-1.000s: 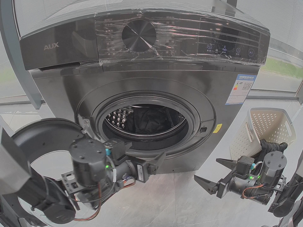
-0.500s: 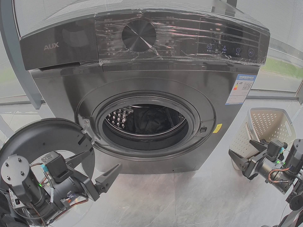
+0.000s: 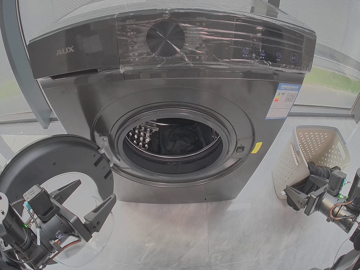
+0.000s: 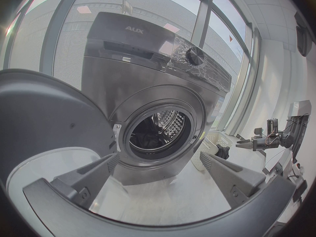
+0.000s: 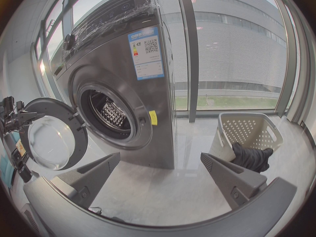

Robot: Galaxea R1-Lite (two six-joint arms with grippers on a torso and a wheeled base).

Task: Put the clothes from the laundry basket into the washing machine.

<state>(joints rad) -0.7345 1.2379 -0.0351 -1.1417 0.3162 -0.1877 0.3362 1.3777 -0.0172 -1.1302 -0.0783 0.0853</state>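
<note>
The grey washing machine (image 3: 172, 90) stands with its round door (image 3: 56, 154) swung open to the left. A dark garment (image 3: 176, 139) lies inside the drum. To the machine's right, a white laundry basket (image 3: 318, 143) sits on the floor with a black garment (image 3: 318, 169) draped over its front rim; both are also visible from the right wrist, the basket (image 5: 250, 129) and garment (image 5: 251, 158). My left gripper (image 3: 94, 191) is open and empty, low in front of the door. My right gripper (image 3: 299, 188) is open and empty, just in front of the basket.
Pale tiled floor (image 3: 195, 233) stretches in front of the machine between the two arms. Tall windows and a grey pillar (image 3: 22, 57) stand behind and beside the machine. The open door juts out over the floor on the left.
My left gripper has pulled back from the drum opening, up and to the left, in front of the door. My right gripper has moved right to the basket. The head view shifted slightly.
</note>
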